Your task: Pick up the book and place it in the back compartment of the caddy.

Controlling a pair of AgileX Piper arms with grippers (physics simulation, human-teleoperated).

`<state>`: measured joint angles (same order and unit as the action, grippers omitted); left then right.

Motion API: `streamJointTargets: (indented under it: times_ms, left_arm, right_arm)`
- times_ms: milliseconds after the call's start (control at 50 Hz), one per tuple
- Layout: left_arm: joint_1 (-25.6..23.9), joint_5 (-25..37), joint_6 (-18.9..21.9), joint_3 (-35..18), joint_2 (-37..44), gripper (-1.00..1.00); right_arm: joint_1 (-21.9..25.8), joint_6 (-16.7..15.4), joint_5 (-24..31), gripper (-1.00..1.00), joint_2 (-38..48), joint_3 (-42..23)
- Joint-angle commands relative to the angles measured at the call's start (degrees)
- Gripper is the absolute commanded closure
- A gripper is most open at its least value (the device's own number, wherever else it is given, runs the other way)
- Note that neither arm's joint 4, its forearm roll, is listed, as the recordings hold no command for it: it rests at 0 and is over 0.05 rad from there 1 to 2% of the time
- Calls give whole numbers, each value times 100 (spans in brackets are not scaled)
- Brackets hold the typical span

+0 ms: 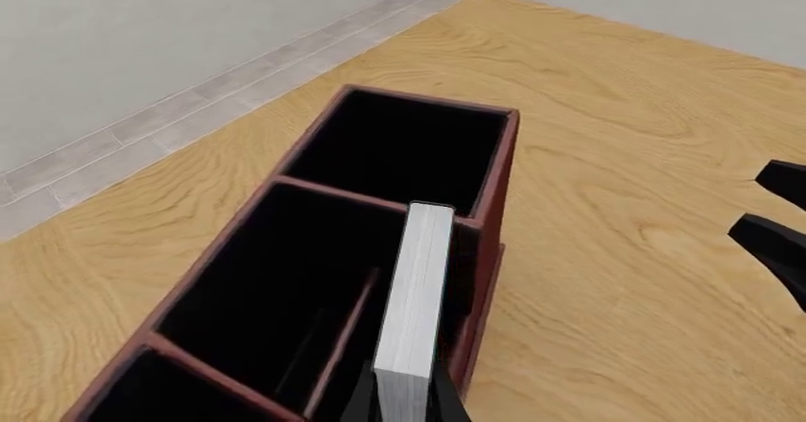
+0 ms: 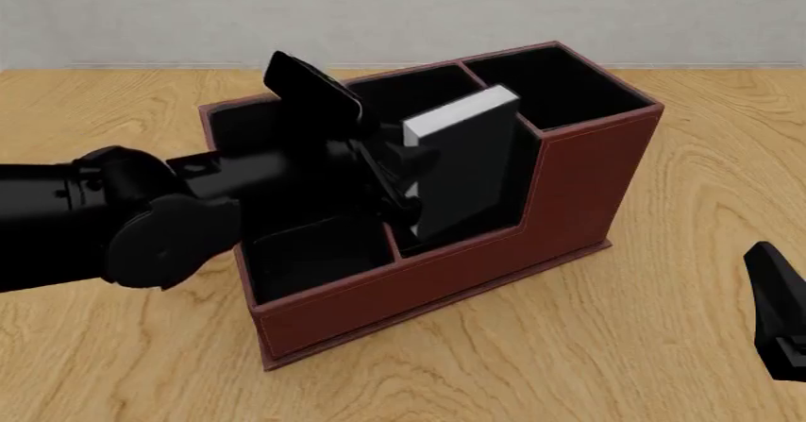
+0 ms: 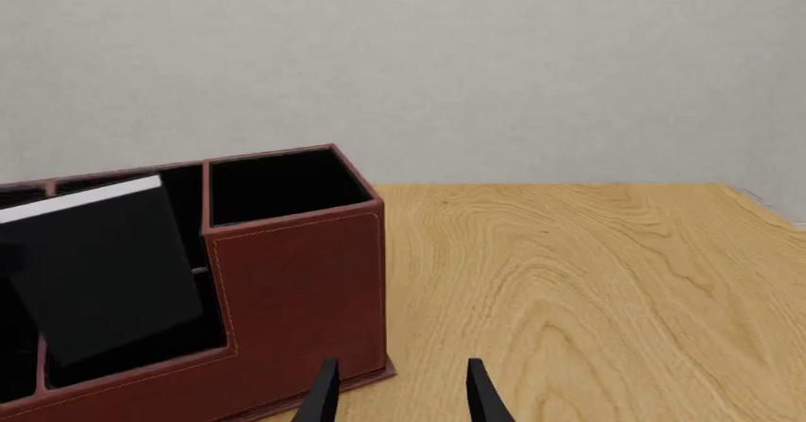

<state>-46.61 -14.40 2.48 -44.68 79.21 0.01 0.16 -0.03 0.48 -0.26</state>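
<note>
book tilted inside caddy, right gripper beside caddy

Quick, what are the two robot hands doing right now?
Left gripper: closed on the book, over the caddy.
Right gripper: open, holding nothing.

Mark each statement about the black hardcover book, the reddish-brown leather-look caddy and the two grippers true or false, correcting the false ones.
1. The left gripper holds the black hardcover book. True.
2. The book lies flat on the wooden table. False: it is tilted, its lower end inside the reddish-brown leather-look caddy.
3. The right gripper is open and empty. True.
4. The right gripper grips the caddy. False: it is beside the caddy, gripping nothing.
</note>
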Motion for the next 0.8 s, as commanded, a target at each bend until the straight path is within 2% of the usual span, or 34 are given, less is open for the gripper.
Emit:
streamJointTargets:
  times_ms: [20, 800]
  left_arm:
    - [161, -86, 136, -98, 71, 100]
    - [191, -320, 35, 13, 340, 100]
  right_arm:
    - [-1, 2, 0, -100, 1, 0]
    - [-1, 2, 0, -100, 2, 0]
